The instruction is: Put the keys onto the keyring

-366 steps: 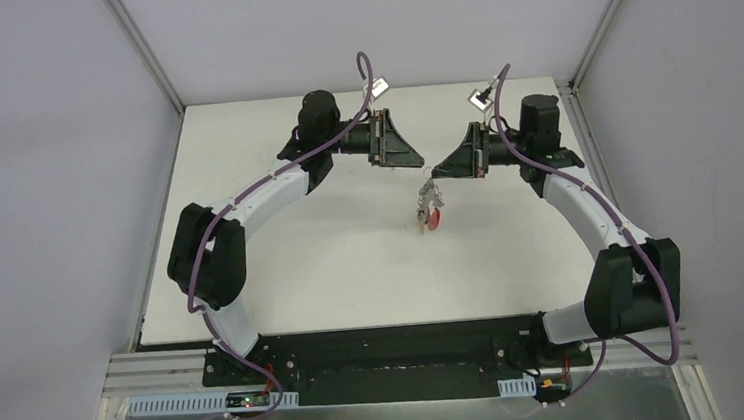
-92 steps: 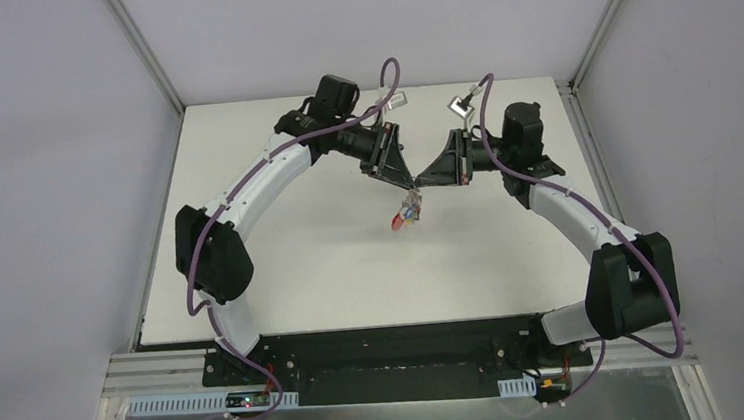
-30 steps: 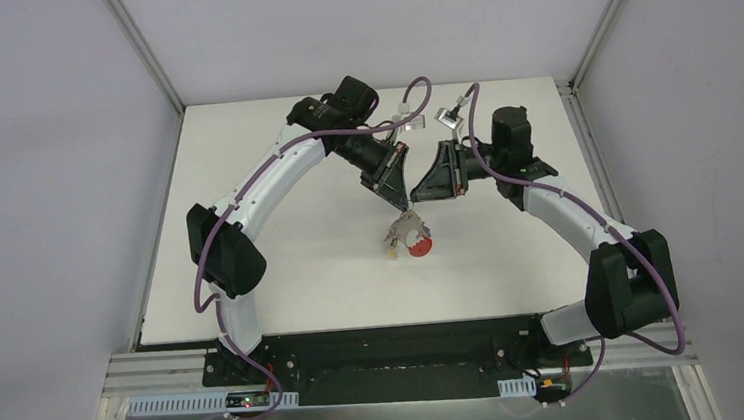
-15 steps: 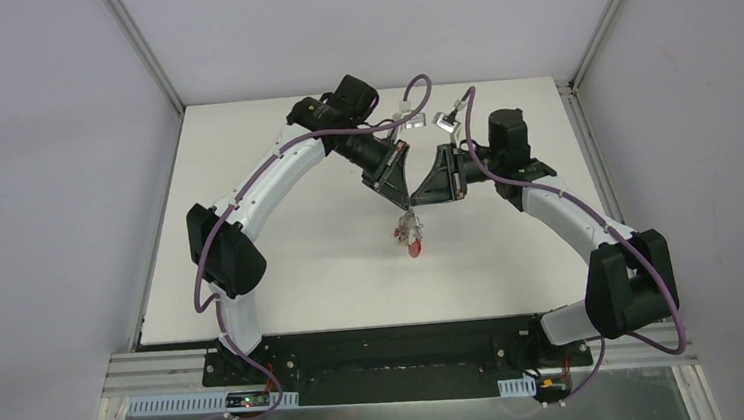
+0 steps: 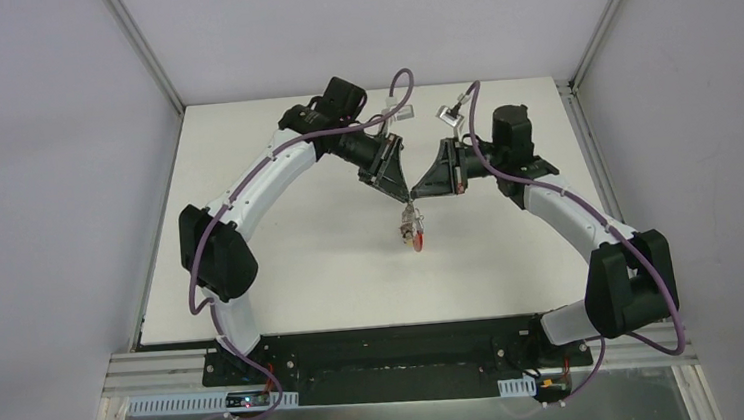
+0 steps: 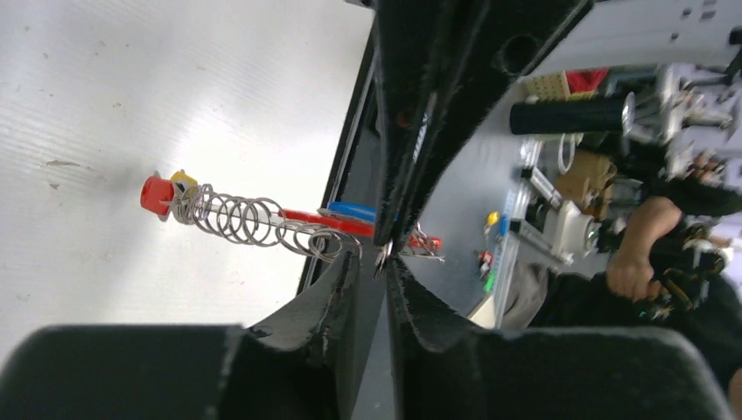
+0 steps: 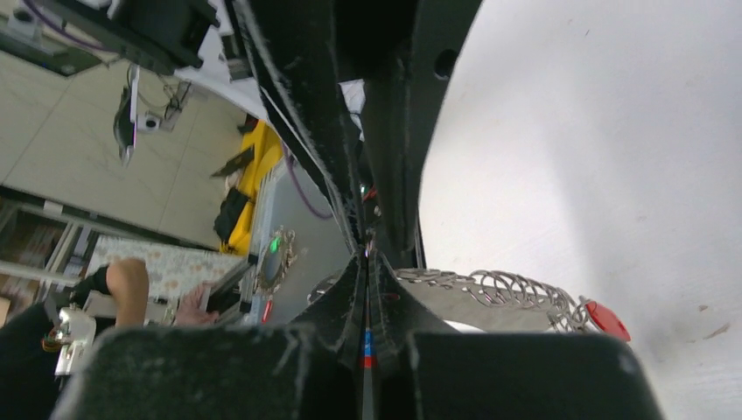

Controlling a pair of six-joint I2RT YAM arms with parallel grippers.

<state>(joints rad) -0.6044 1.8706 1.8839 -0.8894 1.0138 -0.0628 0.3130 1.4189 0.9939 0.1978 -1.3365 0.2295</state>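
right end effector point(image 7: 366, 259): jaws pressed fully together, pinching the top end of the keyring point(image 6: 254, 223); tip to tip with the other arm
left end effector point(image 6: 374, 262): jaws parted by a narrow slit only; thin metal bit right at the slit, cannot tell if gripped or just touching
keyring: string of linked wire rings hanging down from the pinch point, over mid surface, nearer the near edge than the far edge, about centred between left and right edges
keys point(image 6: 157, 192): red and yellow caps at the low end of the string, red and blue caps up by the tips; low end well above the surface, no contact
step (judged): hand-over or threading at the tips, with the load on the right side
risk, drop: slim pinch on thin wire; likely slip of the whole bunch if tugged sideways by the left
risk, swing: loose string, set off by any quick move; harder to line up a key with a ring
risk, clash: fingertips almost meeting, little room to correct
risk, sight: both wrist views mostly filled by own fingers
surface point(image 5: 282, 267): white, matt, a few small scuffs
room: pale grey walls on three sides, metal posts at the far corners; cluttered benches and a seated person point(image 6: 643, 241) beyond the edge in the wrist views
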